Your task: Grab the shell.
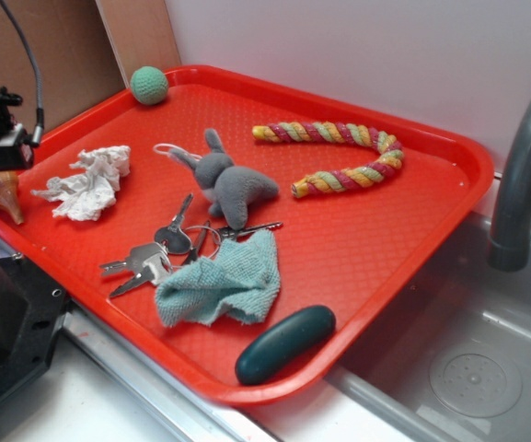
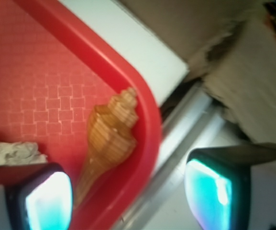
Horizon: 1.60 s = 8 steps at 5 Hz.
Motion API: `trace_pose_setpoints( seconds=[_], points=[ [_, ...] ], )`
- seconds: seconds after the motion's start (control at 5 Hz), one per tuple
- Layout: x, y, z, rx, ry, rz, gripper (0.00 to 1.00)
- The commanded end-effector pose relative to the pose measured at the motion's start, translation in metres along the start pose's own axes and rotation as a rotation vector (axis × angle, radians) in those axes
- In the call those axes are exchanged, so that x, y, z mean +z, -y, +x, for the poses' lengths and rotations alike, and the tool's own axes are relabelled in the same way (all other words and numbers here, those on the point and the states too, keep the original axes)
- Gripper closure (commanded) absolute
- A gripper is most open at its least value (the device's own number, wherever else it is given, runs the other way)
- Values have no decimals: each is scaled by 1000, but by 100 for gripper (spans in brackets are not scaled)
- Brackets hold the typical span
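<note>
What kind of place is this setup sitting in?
Probably a kitchen-style sink counter used as a test bench. A curved grey faucet hangs over a steel sink basin with a round drain, and beside it sits a red plastic tray of odd household items.

Pale wall [image 1: 357,55] behind, brown cardboard panel [image 1: 72,55] leaning at the left corner. White counter [image 1: 72,405] below, steel sink [image 1: 467,350] sunk at right, grey faucet [image 1: 523,166] arching over it. Soft, even light.
</note>
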State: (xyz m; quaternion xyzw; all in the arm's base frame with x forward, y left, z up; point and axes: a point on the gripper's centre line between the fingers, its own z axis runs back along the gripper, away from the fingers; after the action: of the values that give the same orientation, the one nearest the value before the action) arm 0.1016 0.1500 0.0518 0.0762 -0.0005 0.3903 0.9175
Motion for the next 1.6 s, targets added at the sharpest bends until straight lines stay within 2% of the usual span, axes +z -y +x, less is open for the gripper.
trace_pose_setpoints(
  seconds=[0.0, 0.2, 0.4, 0.6, 0.8, 1.0, 1.2, 1.4],
  points=[
    [-6, 21, 9, -112, 49, 18, 0],
    [-20, 29, -4, -150, 40, 39, 0],
    [-21, 45, -5, -177, 25, 65, 0],
    [-16, 40, -8, -175, 38, 59, 0],
    [-25, 36, -5, -217, 34, -13, 0],
    [-26, 26, -11, -215, 55, -69, 0],
    [-20, 22, -14, -196, 90, -162, 0],
    [-18, 37, -10, -231, 80, -124, 0]
  ],
)
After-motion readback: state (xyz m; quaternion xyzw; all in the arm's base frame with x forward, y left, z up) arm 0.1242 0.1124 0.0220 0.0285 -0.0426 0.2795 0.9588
